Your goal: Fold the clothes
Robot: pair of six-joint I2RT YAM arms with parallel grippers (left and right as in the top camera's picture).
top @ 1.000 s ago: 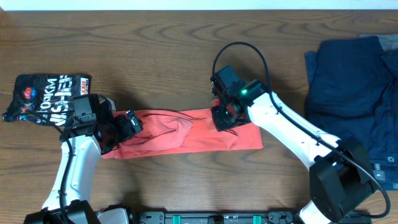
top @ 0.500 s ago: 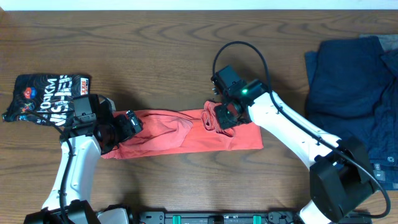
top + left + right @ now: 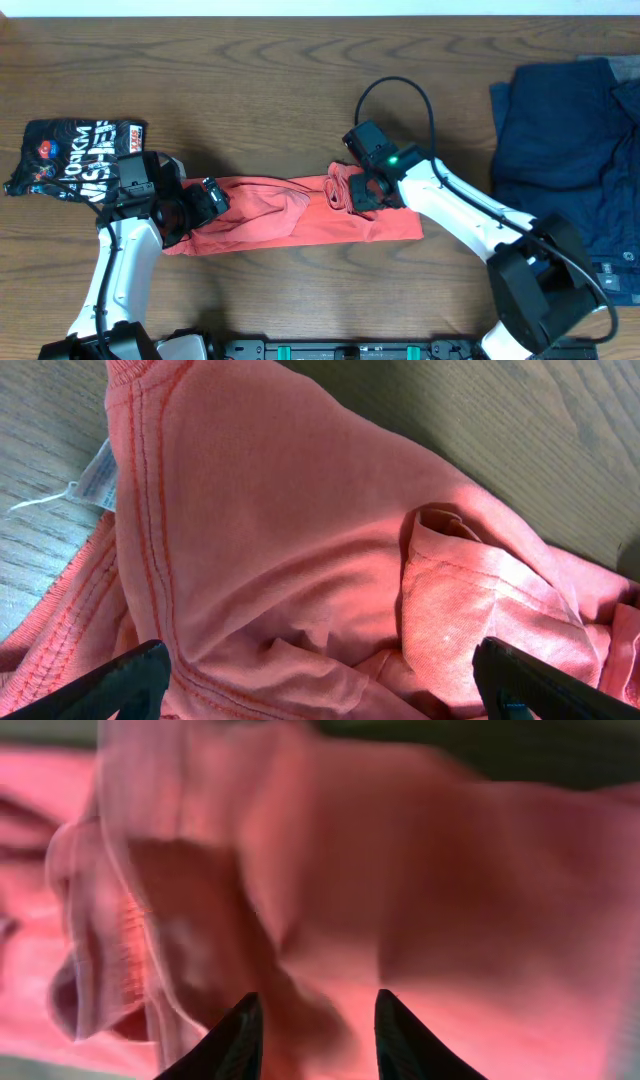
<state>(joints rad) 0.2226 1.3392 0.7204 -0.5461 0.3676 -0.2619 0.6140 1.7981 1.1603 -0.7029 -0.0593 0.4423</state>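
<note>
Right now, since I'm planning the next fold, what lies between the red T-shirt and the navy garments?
Bare wooden table, which the right arm crosses above; the overhead view shows it between the red T-shirt and the navy garments.

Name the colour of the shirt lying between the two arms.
The shirt is coral red. The left wrist view shows it best, with matching stitched seams.

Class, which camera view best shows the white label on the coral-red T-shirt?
The left wrist view: the white label lies sharp beside a stitched seam of the coral-red T-shirt. Overhead shows the whole shirt but no label; the right wrist view shows only blurred red cloth.
</note>
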